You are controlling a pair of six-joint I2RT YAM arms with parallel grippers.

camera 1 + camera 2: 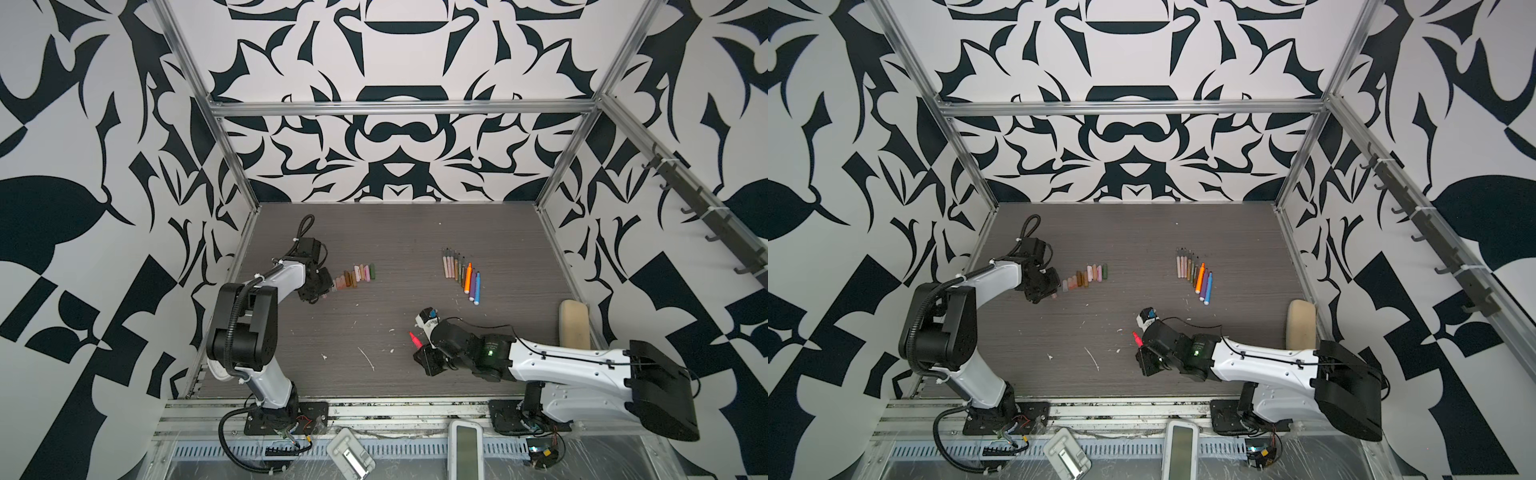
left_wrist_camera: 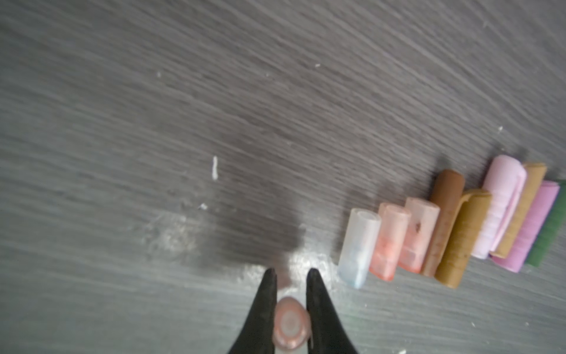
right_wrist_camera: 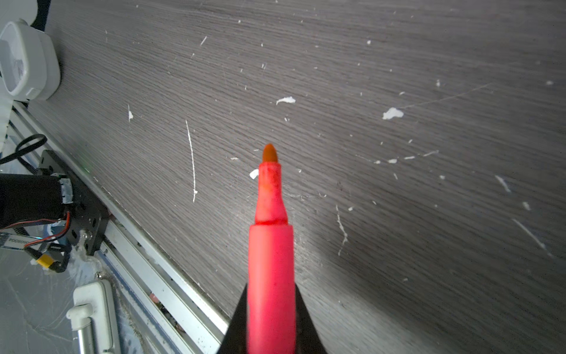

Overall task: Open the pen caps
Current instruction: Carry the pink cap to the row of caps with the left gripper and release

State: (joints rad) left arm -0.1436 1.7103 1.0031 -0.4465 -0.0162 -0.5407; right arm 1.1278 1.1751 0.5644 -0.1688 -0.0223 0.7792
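With caps (image 1: 353, 277) rowed centre-left and bare pens (image 1: 461, 274) centre-right, the left gripper (image 2: 291, 275) pinches a pinkish cap (image 2: 289, 326) and the right gripper (image 3: 271, 294) the uncapped red pen (image 3: 271, 245), seemingly the last pair.

The counter (image 1: 374, 332) is grey wood grain flecked with white, and the walls (image 1: 395, 145) are white with dark navy swirls. The caps (image 2: 459, 239) run clear, peach, brown, tan, pink, lilac and green; the pens (image 1: 468, 278) run pink, tan, brown, orange, purple and blue. One pen (image 3: 271, 260) is red-pink with an orange tip.
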